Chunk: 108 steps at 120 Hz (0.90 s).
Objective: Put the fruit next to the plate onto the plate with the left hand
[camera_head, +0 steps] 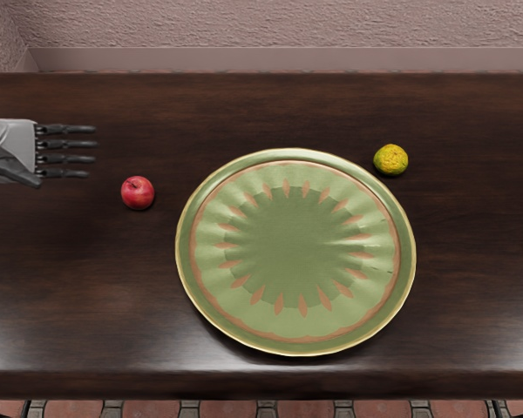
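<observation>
Since my arm comes in from the left edge, my left hand (pixel 30 152) sits at that side of the tabletop (pixel 87 287), fingers (pixel 70 158) stretched out straight and flat, holding nothing. The apple (pixel 138 192) lies just past my fingertips and a little nearer the front edge, between hand and plate (pixel 295 252), touching neither. A yellow-green fruit (pixel 390 159) lies close by the plate's far right rim, across the plate from me. I take the apple as mine because it is on my side and within easy reach. Nothing lies on the plate, so the task is not yet begun. I judge I must swing toward the apple and curl round it. Being round, it may roll if my fingertips nudge it first.
</observation>
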Available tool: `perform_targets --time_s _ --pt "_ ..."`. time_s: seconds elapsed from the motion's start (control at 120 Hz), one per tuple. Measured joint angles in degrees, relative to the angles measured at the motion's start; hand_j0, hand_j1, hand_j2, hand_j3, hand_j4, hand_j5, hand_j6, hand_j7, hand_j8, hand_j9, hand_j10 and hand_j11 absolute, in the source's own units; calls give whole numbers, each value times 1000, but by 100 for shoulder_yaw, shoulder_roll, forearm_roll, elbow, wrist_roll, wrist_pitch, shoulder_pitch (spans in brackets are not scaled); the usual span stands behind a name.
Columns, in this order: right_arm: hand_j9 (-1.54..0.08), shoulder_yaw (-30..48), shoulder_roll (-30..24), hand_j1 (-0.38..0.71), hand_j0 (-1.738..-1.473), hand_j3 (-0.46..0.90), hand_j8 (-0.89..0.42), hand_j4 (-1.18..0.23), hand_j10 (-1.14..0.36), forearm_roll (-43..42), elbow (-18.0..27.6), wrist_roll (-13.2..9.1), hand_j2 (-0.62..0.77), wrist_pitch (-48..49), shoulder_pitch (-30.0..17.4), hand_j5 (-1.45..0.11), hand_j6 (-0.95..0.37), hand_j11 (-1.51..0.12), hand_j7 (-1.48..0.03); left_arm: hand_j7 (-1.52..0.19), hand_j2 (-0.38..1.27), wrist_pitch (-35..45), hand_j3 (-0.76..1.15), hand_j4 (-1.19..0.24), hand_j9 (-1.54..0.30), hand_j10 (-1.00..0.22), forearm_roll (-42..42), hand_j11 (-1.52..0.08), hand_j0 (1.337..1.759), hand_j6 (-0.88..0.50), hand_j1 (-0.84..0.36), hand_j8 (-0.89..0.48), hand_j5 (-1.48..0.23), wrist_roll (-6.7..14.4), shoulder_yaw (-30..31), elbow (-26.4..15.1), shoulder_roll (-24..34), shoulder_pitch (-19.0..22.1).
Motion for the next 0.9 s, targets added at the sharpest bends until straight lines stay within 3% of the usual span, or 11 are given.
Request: perform_targets --time_s 0.192,0.267,0.4,0.633,0.9 --pt "-20 5 0 -331 -1658 0 -15 -15 -15 -2 1 0 -3 0 0 -20 -15 -20 -20 -3 -1 0 0 1 -3 0 264 -3 1658 1 346 1 -2 0 5 1 -51 -185" --pt "-20 6 0 -331 -1658 0 -15 -15 -15 -3 0 0 -3 0 1 -20 -15 -20 -20 -7 0 1 0 -3 -7 -4 1095 -7 1658 -3 342 -3 -7 0 -24 3 -648 -436" --pt "-20 7 0 -331 -1658 0 -15 -15 -15 -4 0 0 -3 0 1 -20 -15 -20 -20 -17 2 19 0 -12 -17 -12 2668 -17 1658 -12 333 -12 -17 0 -202 -13 -1137 -816" --pt "-20 7 0 -331 -1658 0 -15 -15 -15 -4 -1 0 -3 0 1 -20 -15 -20 -20 -41 6 2054 0 -33 -41 -33 5163 -41 1658 -33 312 -33 -41 0 -149 -52 -2217 -975" --pt "-20 7 0 -331 -1658 0 -15 -15 -15 -4 -1 0 -3 0 1 -20 -15 -20 -20 -73 12 3220 0 -59 -73 -58 6969 -73 1658 -60 283 -59 -73 0 1087 -56 -3008 -994"
